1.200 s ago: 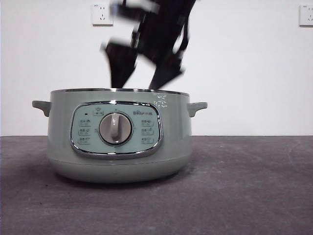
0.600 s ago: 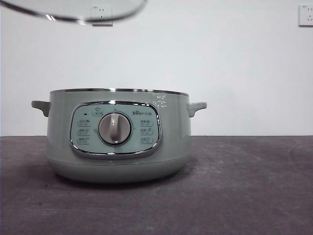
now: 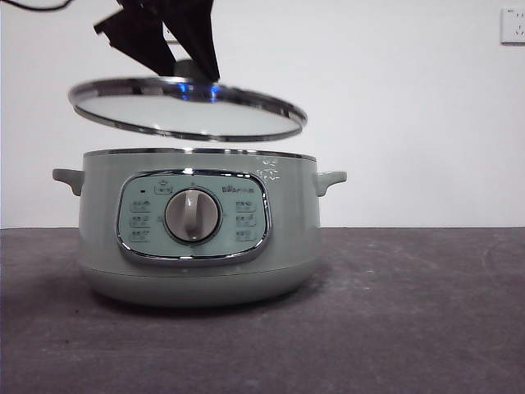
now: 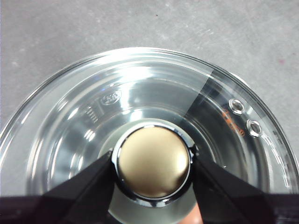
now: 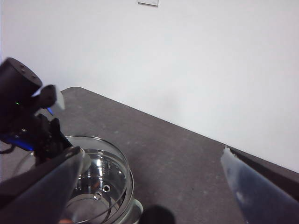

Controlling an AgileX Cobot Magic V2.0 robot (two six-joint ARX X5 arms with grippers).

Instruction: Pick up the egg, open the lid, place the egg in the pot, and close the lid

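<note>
The glass lid (image 3: 189,115) hangs slightly tilted a little above the open pot (image 3: 197,238), not touching its rim. My left gripper (image 3: 184,72) comes down from above and is shut on the lid's knob (image 4: 153,161), one jaw on each side, with the glass dome (image 4: 140,88) spread below. My right gripper (image 5: 152,158) is high up and off to the side, open and holding nothing; it looks down on the lid (image 5: 100,177) and the left arm (image 5: 28,116). The egg is not clearly in view; only a small orange patch (image 4: 196,215) shows through the glass.
The pot stands on a dark grey table (image 3: 410,328) with its control panel and dial (image 3: 193,216) facing the front camera. A white wall with a socket (image 3: 513,25) is behind. The table to the pot's right is bare.
A gripper that was over the pot's opening a second ago has lifted out of the front view. The lid has come down from the picture's top edge to just above the pot.
</note>
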